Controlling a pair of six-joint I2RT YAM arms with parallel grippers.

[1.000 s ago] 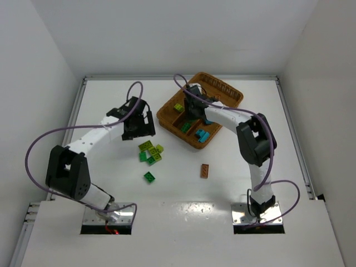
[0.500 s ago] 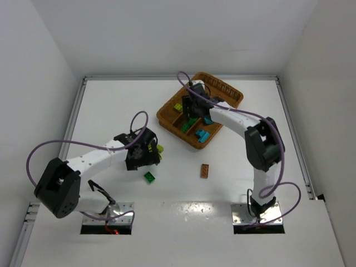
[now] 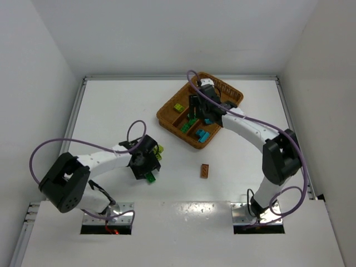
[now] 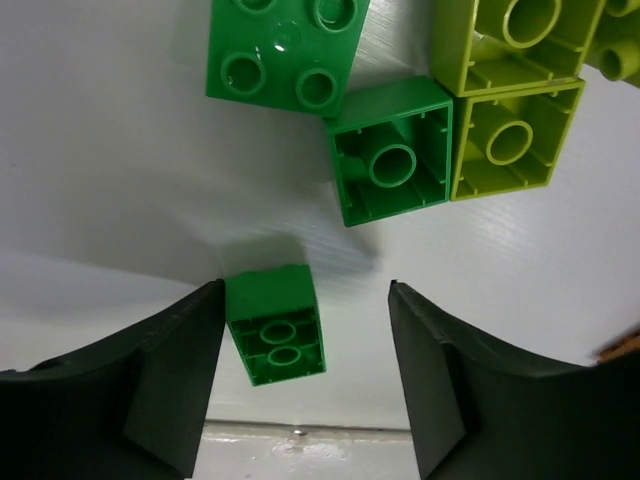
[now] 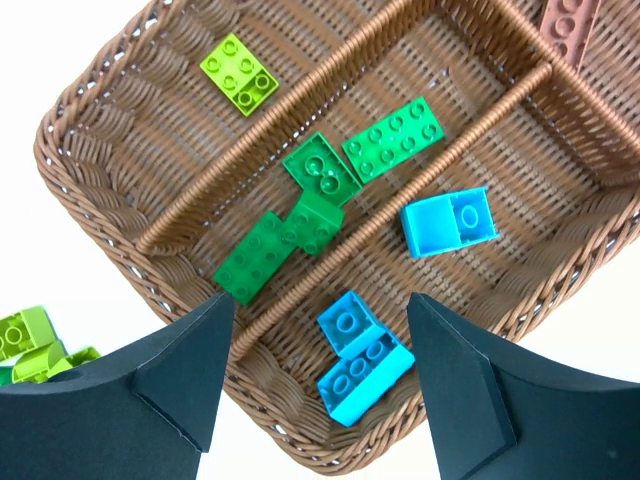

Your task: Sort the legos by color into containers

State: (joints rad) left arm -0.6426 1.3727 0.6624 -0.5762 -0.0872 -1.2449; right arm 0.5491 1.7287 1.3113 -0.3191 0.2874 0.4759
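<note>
Descent of left gripper [image 4: 305, 300] from beside tray [image 3: 164, 117] to lone green brick [image 4: 275, 325], low in wrist frame; jaws spread astride it, unpinched. Right gripper [image 5: 320, 300] spread, empty, above tray; green pick likely next.

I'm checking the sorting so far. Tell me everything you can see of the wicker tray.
The tray is brown woven wicker, rectangular with rounded corners, lying askew on the white table. Dividers split it into three long compartments and a short end section. One holds a lime brick, the middle four green bricks, the next three blue bricks, the end a brown brick. The right gripper hangs open above it.
</note>
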